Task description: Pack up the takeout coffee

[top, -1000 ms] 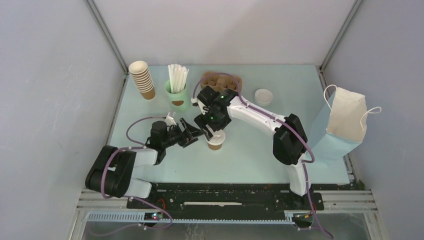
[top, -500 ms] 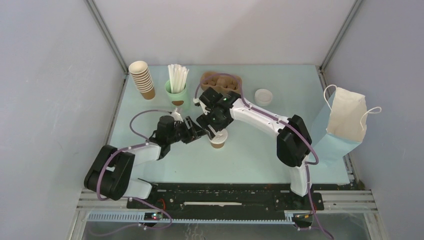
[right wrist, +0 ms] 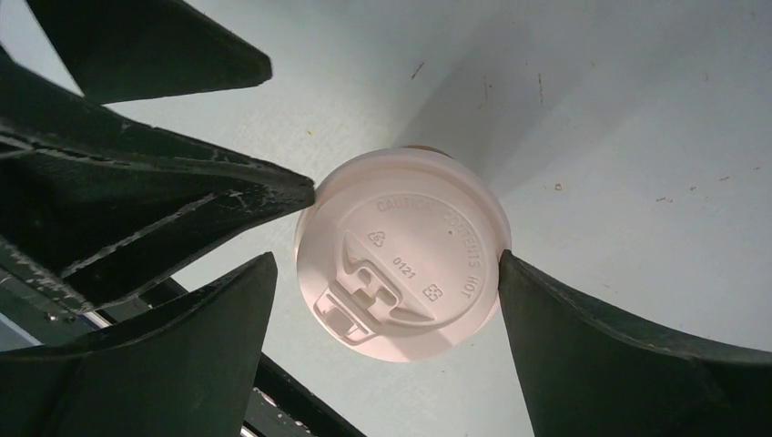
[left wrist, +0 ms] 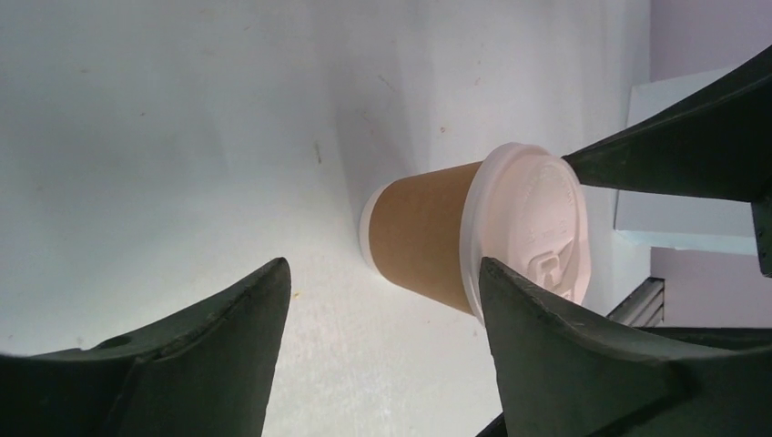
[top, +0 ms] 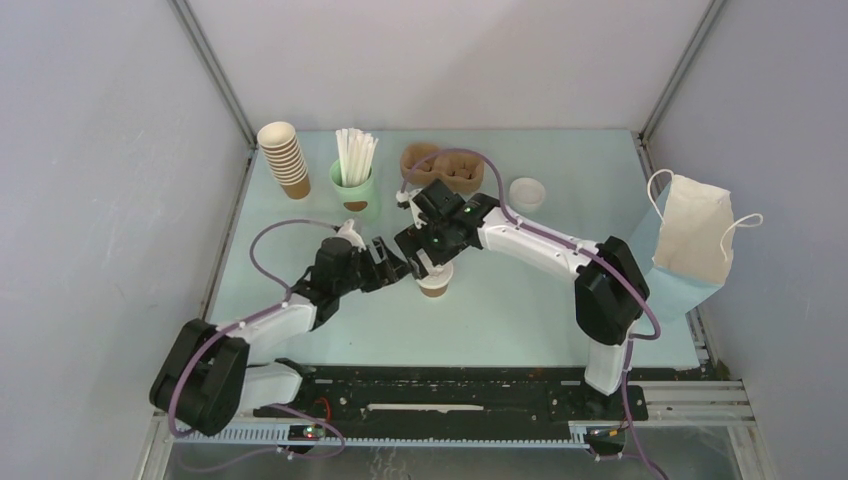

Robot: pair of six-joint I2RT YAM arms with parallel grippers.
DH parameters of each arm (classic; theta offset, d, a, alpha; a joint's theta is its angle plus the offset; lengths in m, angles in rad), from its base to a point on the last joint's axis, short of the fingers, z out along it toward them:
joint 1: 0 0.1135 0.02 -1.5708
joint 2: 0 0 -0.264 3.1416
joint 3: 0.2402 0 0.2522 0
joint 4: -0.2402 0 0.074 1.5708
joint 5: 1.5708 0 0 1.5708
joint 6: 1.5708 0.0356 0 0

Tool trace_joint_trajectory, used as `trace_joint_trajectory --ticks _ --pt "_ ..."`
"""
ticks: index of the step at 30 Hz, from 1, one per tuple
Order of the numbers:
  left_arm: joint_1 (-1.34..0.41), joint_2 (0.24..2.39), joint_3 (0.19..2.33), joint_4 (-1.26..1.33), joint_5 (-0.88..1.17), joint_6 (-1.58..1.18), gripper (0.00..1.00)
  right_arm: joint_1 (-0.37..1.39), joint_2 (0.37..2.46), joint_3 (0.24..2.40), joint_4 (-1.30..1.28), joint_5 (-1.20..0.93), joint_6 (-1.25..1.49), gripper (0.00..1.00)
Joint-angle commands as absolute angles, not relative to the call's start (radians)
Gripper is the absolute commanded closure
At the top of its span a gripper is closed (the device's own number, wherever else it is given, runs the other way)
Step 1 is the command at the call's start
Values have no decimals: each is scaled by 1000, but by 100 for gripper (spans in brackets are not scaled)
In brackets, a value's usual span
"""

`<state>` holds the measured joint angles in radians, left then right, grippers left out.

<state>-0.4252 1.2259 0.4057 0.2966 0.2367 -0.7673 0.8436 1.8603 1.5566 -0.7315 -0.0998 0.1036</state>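
Observation:
The takeout coffee, a small brown paper cup with a white lid, stands upright on the table near its middle. My right gripper hangs just above it, open. In the right wrist view its jaws straddle the lid: the right finger is at the rim and the left one stands a little apart. My left gripper is open, low at the cup's left. In the left wrist view the cup lies just beyond its fingertips, not between them. The brown pulp carrier sits behind.
A stack of lidless brown cups and a mint-green cup of white straws stand at the back left. A loose white lid lies at the back. A paper bag stands at the right edge.
My left wrist has turned, and its open gripper is still close to the cup's left side. My right wrist has shifted slightly but stays over the cup.

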Motion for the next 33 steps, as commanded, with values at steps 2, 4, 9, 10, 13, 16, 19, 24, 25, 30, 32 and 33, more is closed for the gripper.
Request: trace_joint_trajectory --ticks 2,4,9,10,13,16,19,24,25,30,32,33 --pt "-428 1124 439 74 191 -706 14 867 1868 1524 -752 -107 142 0" --pt "-428 1093 466 44 189 -712 10 864 1845 1514 -741 -102 146 0" --pt "-422 1072 536 -65 167 -693 5 853 1788 1535 -746 -116 149 0" --pt "-418 1065 541 -71 169 -693 4 846 1777 1539 -749 -119 150 0" --pt "-405 1048 567 -90 191 -699 2 833 1743 1552 -757 -128 149 0" --pt "-395 1041 584 -91 223 -712 0 815 1704 1551 -752 -154 149 0" --pt "-393 1065 590 -29 313 -745 0 772 1665 1524 -748 -194 161 0" --pt "-393 1173 568 179 469 -831 11 594 1573 1277 -518 -583 256 12" --pt "-394 1191 566 191 470 -834 12 568 1590 1259 -483 -668 275 16" --pt "-393 1245 549 222 472 -831 16 475 1667 1189 -350 -845 343 25" --pt "-393 1264 542 233 469 -827 21 447 1687 1144 -261 -908 397 27" --pt "-393 1275 535 248 472 -830 24 439 1704 1131 -218 -932 415 28"
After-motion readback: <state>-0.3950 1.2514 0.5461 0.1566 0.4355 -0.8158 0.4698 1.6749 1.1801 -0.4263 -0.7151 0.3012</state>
